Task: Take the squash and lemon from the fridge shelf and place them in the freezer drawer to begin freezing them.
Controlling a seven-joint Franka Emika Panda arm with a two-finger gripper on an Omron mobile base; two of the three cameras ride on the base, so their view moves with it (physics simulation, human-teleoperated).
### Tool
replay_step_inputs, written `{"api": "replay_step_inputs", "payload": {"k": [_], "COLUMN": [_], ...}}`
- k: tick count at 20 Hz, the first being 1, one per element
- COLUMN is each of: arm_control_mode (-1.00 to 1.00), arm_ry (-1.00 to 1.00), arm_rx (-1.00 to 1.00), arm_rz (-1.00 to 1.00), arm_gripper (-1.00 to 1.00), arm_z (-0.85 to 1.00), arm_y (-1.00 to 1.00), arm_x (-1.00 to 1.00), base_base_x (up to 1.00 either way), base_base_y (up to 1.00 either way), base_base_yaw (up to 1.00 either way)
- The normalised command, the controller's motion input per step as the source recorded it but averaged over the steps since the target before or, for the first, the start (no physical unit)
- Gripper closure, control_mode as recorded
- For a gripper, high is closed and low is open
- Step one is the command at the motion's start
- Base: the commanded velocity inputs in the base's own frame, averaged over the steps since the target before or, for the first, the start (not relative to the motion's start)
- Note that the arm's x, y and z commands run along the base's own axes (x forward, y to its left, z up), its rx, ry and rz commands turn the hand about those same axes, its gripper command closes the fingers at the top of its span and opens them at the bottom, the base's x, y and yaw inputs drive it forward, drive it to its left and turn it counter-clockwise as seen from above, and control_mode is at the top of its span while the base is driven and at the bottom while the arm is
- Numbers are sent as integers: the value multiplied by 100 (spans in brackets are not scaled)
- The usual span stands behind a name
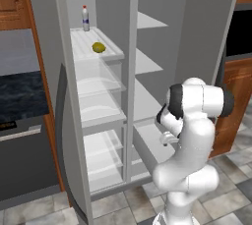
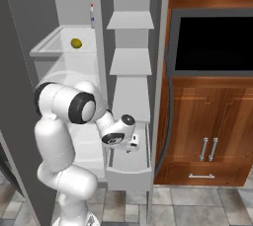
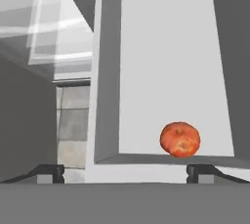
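One item down, I judge: from the left base, lemon (image 1: 99,47) sits on the fridge shelf (image 1: 83,42), well above and left of my gripper (image 1: 167,139); a bottle (image 1: 85,18) stands behind it. Right base: gripper (image 2: 132,143) hangs over the freezer drawer (image 2: 129,175). Hand view: jaws wide apart, empty; squash (image 3: 180,139) lies on the drawer floor ahead, nearer the right finger.

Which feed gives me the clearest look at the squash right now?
The hand view: the squash sits unobstructed on the pale floor of the freezer drawer, near its front wall, with its orange-red skin plainly visible. In the left base view the arm blocks the drawer interior; in the right base view the wrist hangs over it, so neither lets you make the squash out.
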Motion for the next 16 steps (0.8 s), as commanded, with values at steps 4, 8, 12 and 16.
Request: {"api": "replay_step_inputs", "payload": {"k": [4,8,12,16], "arm_control_mode": [-100,-100,-100,-100], "arm_ry": [-19,-14,-6,0], "arm_rx": [-6,-6,-3,0], "arm_rz": [-8,-7,-5,-5], "arm_gripper": [-100,-100,-100,-100], "arm_z": [100,100,100,36], "arm_y": [38,35,22,4], "arm_x": [-18,-14,-8,0], "base_base_x": [0,0,0,0], "base_base_y": [0,0,0,0], "base_base_yaw": [0,0,0,0]}}
